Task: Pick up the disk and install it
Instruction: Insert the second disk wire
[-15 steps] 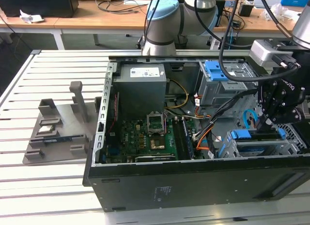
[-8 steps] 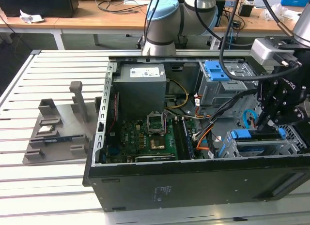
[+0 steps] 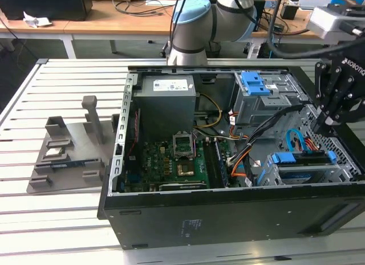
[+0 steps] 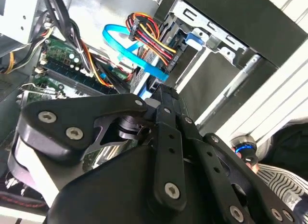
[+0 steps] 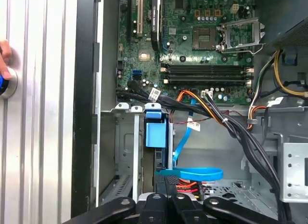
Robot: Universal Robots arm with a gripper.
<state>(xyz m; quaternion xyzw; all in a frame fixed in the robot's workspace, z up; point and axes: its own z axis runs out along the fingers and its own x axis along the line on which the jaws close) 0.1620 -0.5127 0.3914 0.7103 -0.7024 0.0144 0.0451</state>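
"So, where is the disk [image 3: 305,158] sitting right now?"

"It is standing in the drive cage [image 3: 336,172] at about four o'clock in the exterior view. Its blue side rails are lining up with the cage's slots. I am judging it to be seated, or very nearly, since nothing is carrying it."

"And the gripper [image 3: 324,123]?"

"It is hanging just above the cage, at roughly one o'clock from the disk, and pointing down into the open computer case [image 3: 228,219]. In both wrist views its two tips are looking pressed together, with nothing pinched between them. I am not seeing them touching the disk."

"Why is it hovering there, then?"

"Probably because that corner is crowded. In the first wrist view a blue cable [image 5: 192,174] is looping right beside the tips, and a bundle of dark wires [image 5: 250,142] is crossing toward two o'clock. Narrow tips are fitting between those more easily, I am guessing."

"Anything else nearby?"

"The power supply box [image 3: 168,91] is sitting at eleven o'clock inside the case, and a bare blue bracket [image 3: 255,82] is lying at one o'clock, well apart from the disk."
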